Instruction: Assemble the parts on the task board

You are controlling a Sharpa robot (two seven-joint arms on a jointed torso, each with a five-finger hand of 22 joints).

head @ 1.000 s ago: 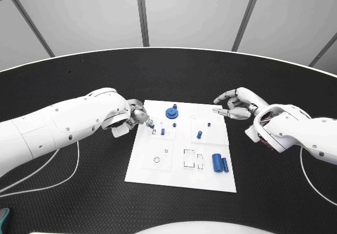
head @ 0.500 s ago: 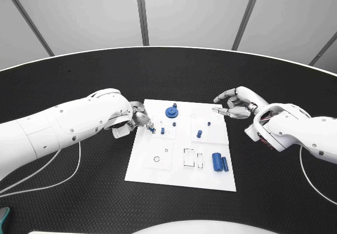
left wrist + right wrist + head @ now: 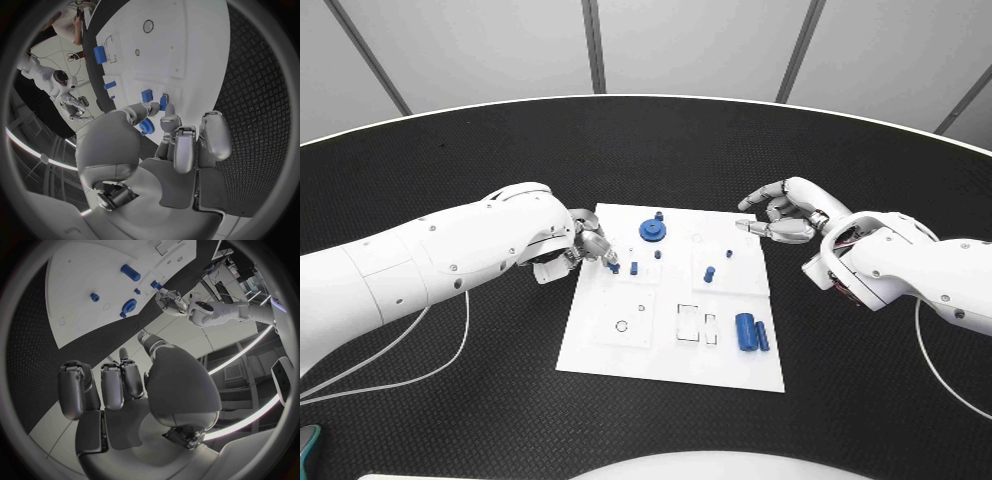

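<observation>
The white task board (image 3: 668, 345) lies in the middle of the black table. My left hand (image 3: 577, 245) reaches over the board's left edge and pinches a small blue peg (image 3: 613, 266) between thumb and a finger, low over the board. In the left wrist view the peg (image 3: 163, 102) sits at the tips of the left hand (image 3: 172, 145), beside another small blue part (image 3: 147, 95). My right hand (image 3: 783, 213) hovers off the board's far right corner, fingers loosely bent, holding nothing. The right wrist view has the right hand (image 3: 122, 385) short of the board (image 3: 75, 270).
On the board stand a blue round part (image 3: 652, 231), small blue pegs (image 3: 710, 275) and two blue cylinders (image 3: 751, 333) near the right edge. Empty slots (image 3: 691, 324) lie in the board's near half. A white cable (image 3: 437, 365) runs on the table's left.
My left hand has barely moved with the peg, its fingertips still over the left edge. The right hand has stayed put.
</observation>
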